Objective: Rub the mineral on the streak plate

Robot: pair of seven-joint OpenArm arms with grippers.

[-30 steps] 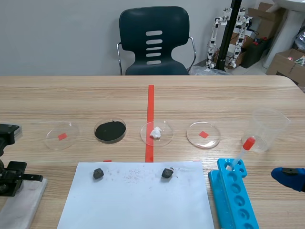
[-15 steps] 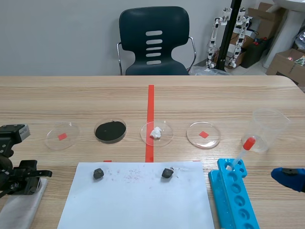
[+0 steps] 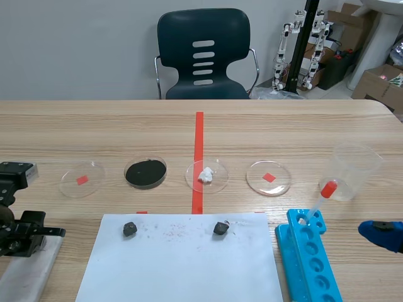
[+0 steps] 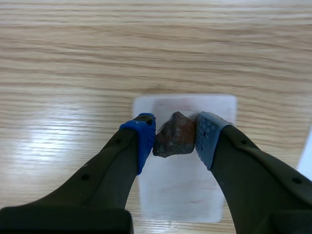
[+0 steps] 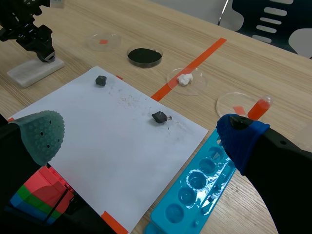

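At the far left, our left claw [image 4: 175, 132] is closed on the mineral [image 4: 174, 140], a reddish-brown lump pressed between the two blue pads. It hangs over the streak plate [image 4: 183, 187], a white slab lying on the table [image 3: 264, 129] near the table's left front corner; we cannot tell whether the mineral touches the plate. Just to the right of the plate lies a white sheet of paper [image 3: 182, 267] with faint reddish specks, and on it sit two dark stones, one toward its left [image 3: 130, 229] and one toward its right [image 3: 220, 228]. Beyond the paper a row of four clear dishes runs across the table: one with a red square [image 3: 82, 179], one full of black powder [image 3: 145, 172], one holding a white lump [image 3: 206, 176] on the red tape line, and another with a red square [image 3: 269, 178]. To the right of the paper stands a blue tube rack [image 3: 312, 261] with a red-bulbed dropper [image 3: 322, 196] leaning out of it, and behind that a clear plastic beaker [image 3: 356, 168]. At the far right our right claw [image 5: 140, 134] is high over the table, fingers spread wide and holding nothing.
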